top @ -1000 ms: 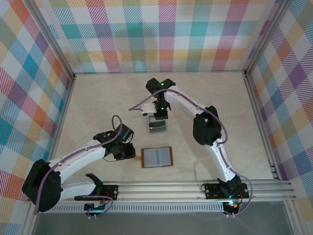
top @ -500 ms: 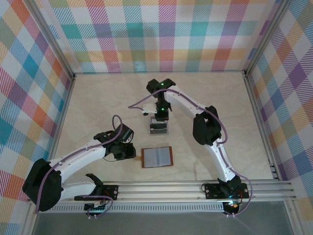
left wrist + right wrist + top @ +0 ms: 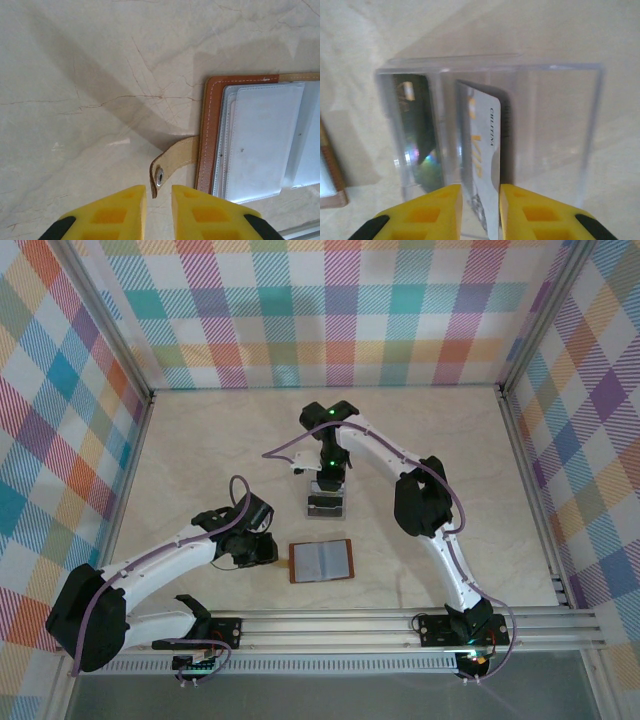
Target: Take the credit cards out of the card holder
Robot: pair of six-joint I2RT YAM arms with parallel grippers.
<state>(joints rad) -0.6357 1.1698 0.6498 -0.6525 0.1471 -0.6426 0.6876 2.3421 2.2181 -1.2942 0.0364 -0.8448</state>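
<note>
The reddish-brown card holder [image 3: 321, 561] lies open on the table, its greyish clear pockets [image 3: 260, 140] facing up. Its snap tab [image 3: 172, 162] curls toward my left gripper [image 3: 159, 192], whose jaws stand narrowly open with the tab's tip just between the fingertips, untouched. This gripper [image 3: 268, 550] sits left of the holder. My right gripper [image 3: 328, 483] hovers over a clear box [image 3: 327, 505]. A whitish credit card [image 3: 482, 150] stands on edge in the box's middle slot, between the slightly open jaws of the right gripper [image 3: 481, 192]. A dark credit card [image 3: 417, 135] stands in the left slot.
The clear box [image 3: 560, 125] has another slot on its right. An aluminium rail [image 3: 400, 620] runs along the near table edge, close in front of the holder. Plaid walls [image 3: 60, 440] enclose the table on three sides.
My right gripper's jaws have parted from the whitish card, which now stands in the clear box. The left arm and the card holder have not moved.
</note>
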